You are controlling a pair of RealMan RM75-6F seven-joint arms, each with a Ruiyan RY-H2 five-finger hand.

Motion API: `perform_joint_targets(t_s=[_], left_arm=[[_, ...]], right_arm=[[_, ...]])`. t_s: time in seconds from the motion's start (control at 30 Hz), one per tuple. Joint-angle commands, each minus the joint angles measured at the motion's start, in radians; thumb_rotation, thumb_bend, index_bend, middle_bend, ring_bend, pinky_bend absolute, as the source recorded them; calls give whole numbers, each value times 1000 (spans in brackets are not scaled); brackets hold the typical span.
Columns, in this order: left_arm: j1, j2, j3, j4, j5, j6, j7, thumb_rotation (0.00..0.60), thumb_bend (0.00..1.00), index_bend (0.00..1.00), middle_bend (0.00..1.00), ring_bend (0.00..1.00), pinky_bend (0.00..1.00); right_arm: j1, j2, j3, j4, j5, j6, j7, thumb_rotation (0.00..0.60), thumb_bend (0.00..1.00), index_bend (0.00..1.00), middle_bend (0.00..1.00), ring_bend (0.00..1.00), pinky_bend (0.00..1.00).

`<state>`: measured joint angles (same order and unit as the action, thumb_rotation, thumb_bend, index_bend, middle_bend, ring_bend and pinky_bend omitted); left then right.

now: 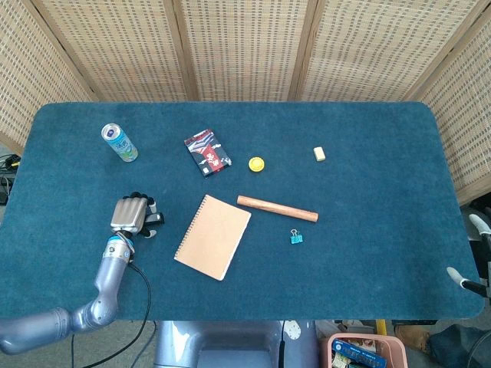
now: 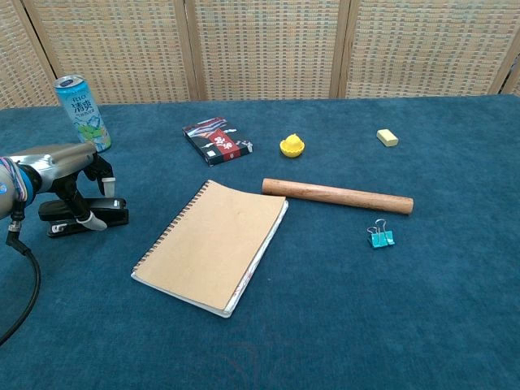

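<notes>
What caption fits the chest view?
Left hand over a black stapler, beside a tan notebook on blue cloth.

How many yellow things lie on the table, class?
2: a round yellow toy near the middle, beyond the wooden rod, and a pale yellow eraser further right. Nothing seems to hide another.

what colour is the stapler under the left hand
Black. The stapler shows best in the chest view.
</notes>
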<state>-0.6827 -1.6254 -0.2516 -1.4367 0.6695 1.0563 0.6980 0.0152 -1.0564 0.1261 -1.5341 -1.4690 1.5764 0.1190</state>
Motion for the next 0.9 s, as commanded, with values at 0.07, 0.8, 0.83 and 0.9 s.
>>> perform_joint_targets(t_s=[0.07,0.8,0.83,0.9], left_arm=[[-10,-23,-2,36,-16,12,-7,600,208,596,462,339,493],[-4,140,96,-225,291,129,15,600,419,689,541,428,596],[-7,146,105,-237,318,130,20,600,419,689,540,427,595],[-18,158,130,-254,393,121,25,600,418,689,536,427,592]], right_arm=[[1,1,-1,-1,1,-4,7,600,0,0,0,0,0],[-3,10,2,-14,11,-4,13,600,0,0,0,0,0],[-3,10,2,-15,12,-4,14,600,0,0,0,0,0],[-4,11,2,-16,12,-3,14,600,0,0,0,0,0]])
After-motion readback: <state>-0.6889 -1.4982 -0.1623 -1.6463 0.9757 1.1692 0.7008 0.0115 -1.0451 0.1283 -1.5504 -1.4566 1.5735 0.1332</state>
